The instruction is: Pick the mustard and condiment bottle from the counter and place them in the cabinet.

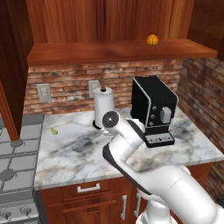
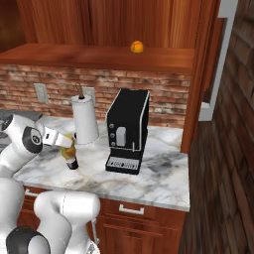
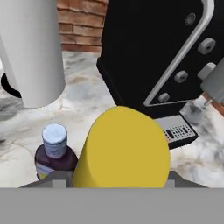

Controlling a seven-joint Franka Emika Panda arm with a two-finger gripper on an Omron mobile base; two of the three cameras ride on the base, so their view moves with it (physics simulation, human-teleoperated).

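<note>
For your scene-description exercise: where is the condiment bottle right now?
The condiment bottle stands on the marble counter, left of the black coffee machine and in front of the paper towel roll; in the hand view it sits just left of the mustard.

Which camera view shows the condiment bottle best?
The hand view: the condiment bottle shows its pale cap, dark body and label beside the mustard. The right base view shows it small. In the left base view I cannot make it out.
</note>
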